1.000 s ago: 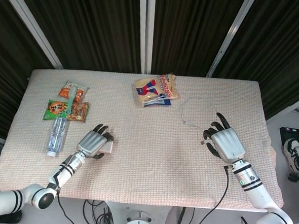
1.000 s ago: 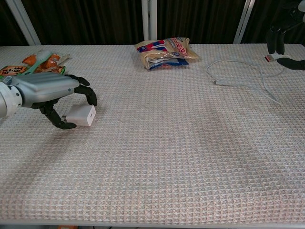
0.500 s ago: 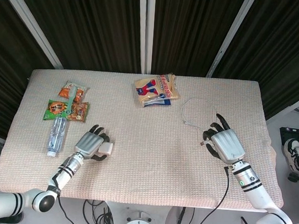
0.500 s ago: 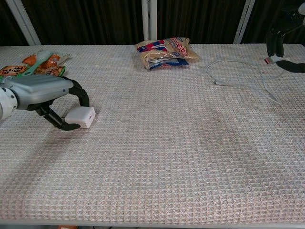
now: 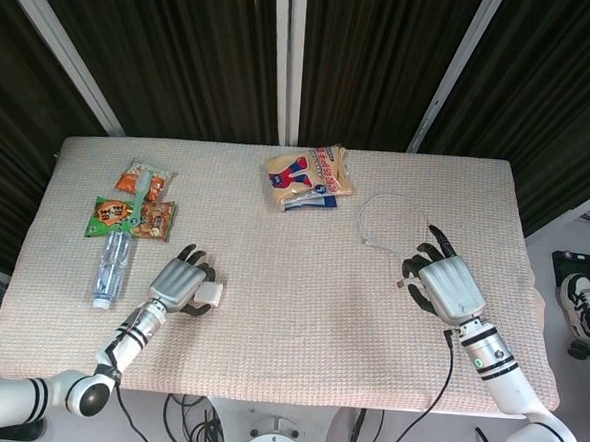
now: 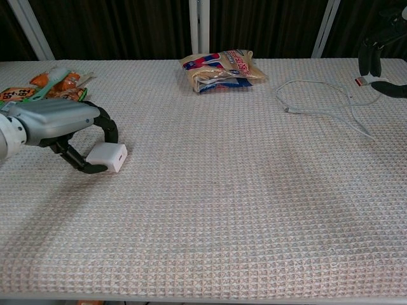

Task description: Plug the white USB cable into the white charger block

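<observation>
Early stage: both parts are being taken up, but plug and socket are well apart. The left robot hand (image 6: pixel 60 124) curls its fingers (image 6: pixel 105 124) around the white charger block (image 6: pixel 107 157), which sits low on the worktop (image 6: pixel 222 210) under the fingertips, its long axis roughly level and pointing away from the palm toward the robot's right. The right robot hand (image 5: pixel 446 285) has its fingers partly spread over the USB plug end (image 6: pixel 360 80); whether it is pinched cannot be told. The white USB cable (image 6: pixel 318 101) loops just beyond that hand. Alignment and insertion remain
</observation>
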